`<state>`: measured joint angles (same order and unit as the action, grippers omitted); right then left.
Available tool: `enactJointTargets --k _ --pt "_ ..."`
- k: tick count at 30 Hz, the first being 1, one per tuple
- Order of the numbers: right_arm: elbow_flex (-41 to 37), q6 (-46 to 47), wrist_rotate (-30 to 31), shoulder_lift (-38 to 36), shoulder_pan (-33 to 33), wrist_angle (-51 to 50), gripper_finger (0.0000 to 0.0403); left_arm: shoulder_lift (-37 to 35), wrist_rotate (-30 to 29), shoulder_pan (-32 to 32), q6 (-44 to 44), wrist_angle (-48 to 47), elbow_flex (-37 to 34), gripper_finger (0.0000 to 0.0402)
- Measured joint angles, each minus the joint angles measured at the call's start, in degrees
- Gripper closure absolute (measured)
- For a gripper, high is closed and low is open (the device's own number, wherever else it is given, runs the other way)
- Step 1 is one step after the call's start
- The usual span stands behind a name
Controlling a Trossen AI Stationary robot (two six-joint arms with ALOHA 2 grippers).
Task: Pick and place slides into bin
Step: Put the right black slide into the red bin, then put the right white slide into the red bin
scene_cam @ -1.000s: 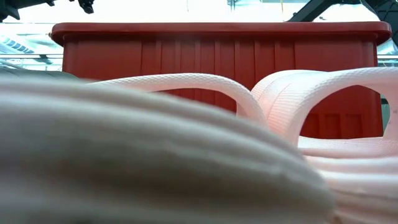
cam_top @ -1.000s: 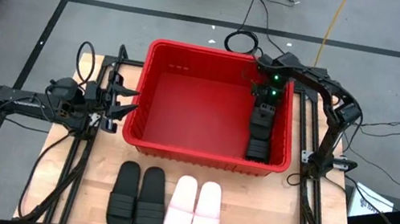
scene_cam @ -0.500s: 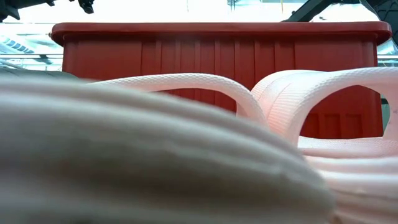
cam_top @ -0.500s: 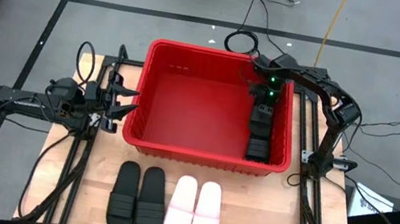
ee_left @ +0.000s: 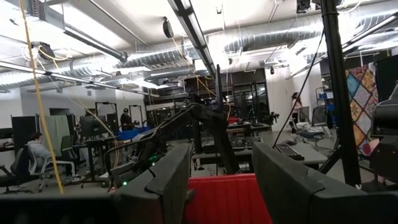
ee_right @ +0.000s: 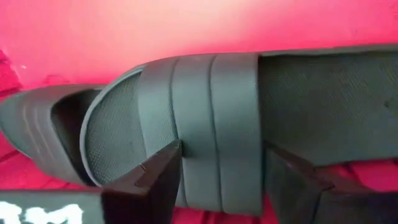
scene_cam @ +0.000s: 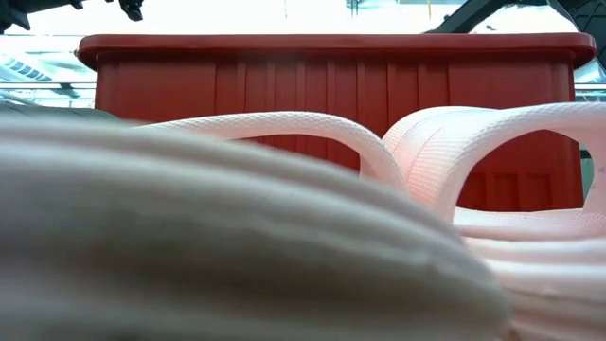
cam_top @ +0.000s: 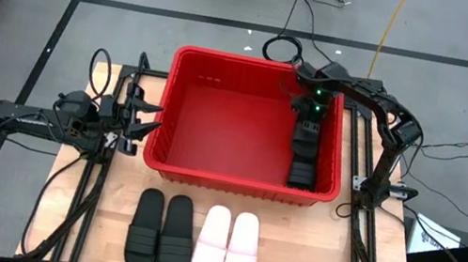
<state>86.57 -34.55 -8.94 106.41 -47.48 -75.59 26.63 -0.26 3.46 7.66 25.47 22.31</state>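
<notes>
Filling the bin: two slides in, four still on the table

Counting from the high view, the task looks about a third done. The red bin (cam_top: 216,123) stands on the far half of the table (cam_top: 365,258). Along its right wall, a dark shape (cam_top: 305,154) running from near to far seems to be black slides lying end to end. The right wrist view shows this more plainly: one black slide (ee_right: 249,118) with its ribbed strap lies on the red floor, and part of a second (ee_right: 43,137) shows just beside it.

The right gripper (cam_top: 312,115) hangs inside the bin at its far right corner, right above those slides. Its fingers (ee_right: 155,180) stand wide apart on either side of the ribbed strap, holding nothing. This reads as a drop just made, though whether the fingers touch the strap cannot be told.

Four slides are left. A black pair (cam_top: 159,235) sits side by side on the near part of the table, left of centre, and a pale pink pair (cam_top: 227,250) lies just to its right. In the low view the pink straps (scene_cam: 492,142) arch close to the lens, with the bin's ribbed wall behind them.

The left gripper (cam_top: 143,119) waits outside the bin, just beside its left wall. Its fingers (ee_left: 165,180) are spread and empty, and they point across toward the bin.
</notes>
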Motion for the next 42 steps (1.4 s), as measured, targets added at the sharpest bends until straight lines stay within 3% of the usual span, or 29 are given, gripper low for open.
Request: enactJointTargets --k 17,26,29,37,42 --pt "9.86 2.33 1.50 0.02 -0.01 3.90 0.0209 0.00 -1.35 0.00 0.17 -0.15 0.00 0.0217" --pt "10.49 12.01 1.01 -3.28 0.36 18.93 0.0223 -0.02 -1.37 0.00 0.83 -0.34 0.00 0.0217" --pt "10.49 16.64 -3.67 -5.05 0.70 25.05 0.0228 -0.02 -1.38 0.00 0.84 -0.37 0.00 0.0217" --pt "10.49 25.21 -23.15 -7.82 3.62 39.34 0.0228 -0.02 -1.42 0.00 1.18 -0.44 0.00 0.0217" --pt "10.47 27.00 -27.12 -7.69 7.49 45.78 0.0231 -0.01 -1.42 0.00 1.18 -0.57 0.00 0.0217"
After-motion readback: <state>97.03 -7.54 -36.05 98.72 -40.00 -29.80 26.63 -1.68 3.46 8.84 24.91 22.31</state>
